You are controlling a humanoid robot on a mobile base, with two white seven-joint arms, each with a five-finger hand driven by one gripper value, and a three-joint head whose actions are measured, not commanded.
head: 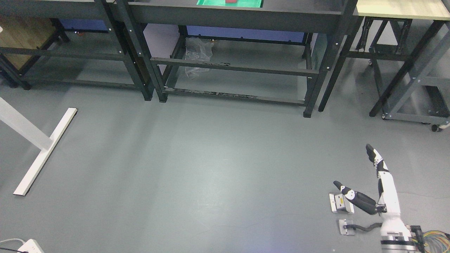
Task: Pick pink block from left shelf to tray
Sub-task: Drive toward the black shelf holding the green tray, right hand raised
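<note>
The robot's right hand (378,196) hangs over a bare grey floor (211,175) at the lower right of the head view, its white-and-black fingers (373,156) spread wide and its thumb (353,197) angled out to the left, with nothing in its grasp. Its wrist enters from the bottom edge, trailing a bundle of coloured wires (434,237). Two small metal floor plates (340,203) lie just beside and below the thumb.

Across the top of the frame stands a row of dark metal shelving units (232,66). On the upper deck of the middle unit sits a green tray (230,3), cut off by the top edge, with a sliver of something red (231,1) resting in it (too little shows to say what it is). The pink block cannot be made out anywhere in the picture; the left-hand shelf unit (70,56) shows only its lower rails.

A crumpled clear plastic bag (197,56) lies under the middle unit. A light wood-topped table (400,8) stands at the upper right, a white T-shaped stand foot (45,151) lies on the floor at left, and a white power strip (30,246) peeks in at the lower left corner.
</note>
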